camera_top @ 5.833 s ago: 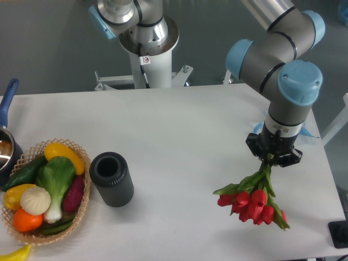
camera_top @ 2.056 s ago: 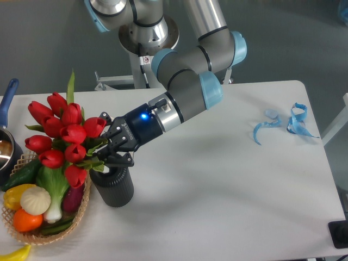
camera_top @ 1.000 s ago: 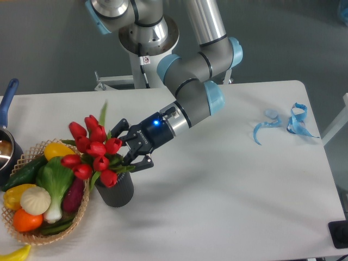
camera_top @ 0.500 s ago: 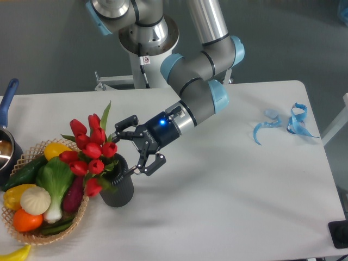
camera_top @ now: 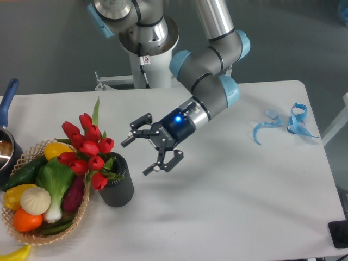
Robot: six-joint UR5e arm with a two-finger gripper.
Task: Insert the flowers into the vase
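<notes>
Gripper empty, fingers spread, beside flowers in vase

Left of the fingers, the red tulip bunch's stem ends vanish inside the dark grey ribbed vase; its mouth is mostly covered by leaves.

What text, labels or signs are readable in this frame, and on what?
No text can be read in this frame.
White sticker on the robot base column: it carries a small red mark, too small to read.
Gripper: a blue light glows on its wrist, with no lettering legible.
Vase, flowers and basket: no markings visible.
</notes>
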